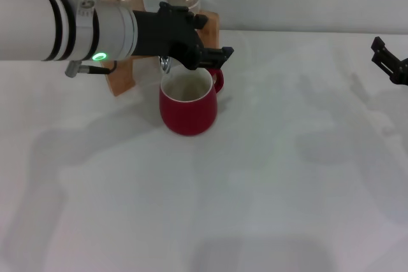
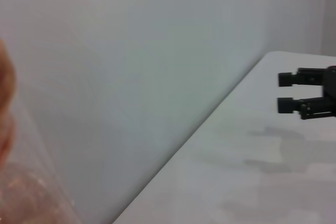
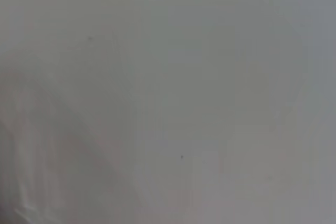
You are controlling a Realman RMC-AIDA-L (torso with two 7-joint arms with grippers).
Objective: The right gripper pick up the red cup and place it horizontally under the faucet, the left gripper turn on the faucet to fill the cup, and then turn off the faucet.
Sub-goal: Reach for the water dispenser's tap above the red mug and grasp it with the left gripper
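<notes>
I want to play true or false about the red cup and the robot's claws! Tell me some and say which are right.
1. The red cup stands upright on the table. True.
2. The right claw is holding the cup. False: it is far off at the table's edge, holding nothing.
3. The left claw is up by the faucet, above the cup. True.
4. The cup lies on its side. False: its mouth faces up.

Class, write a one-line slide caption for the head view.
Left gripper at the faucet above the upright red cup; right gripper apart at the table's edge.
</notes>
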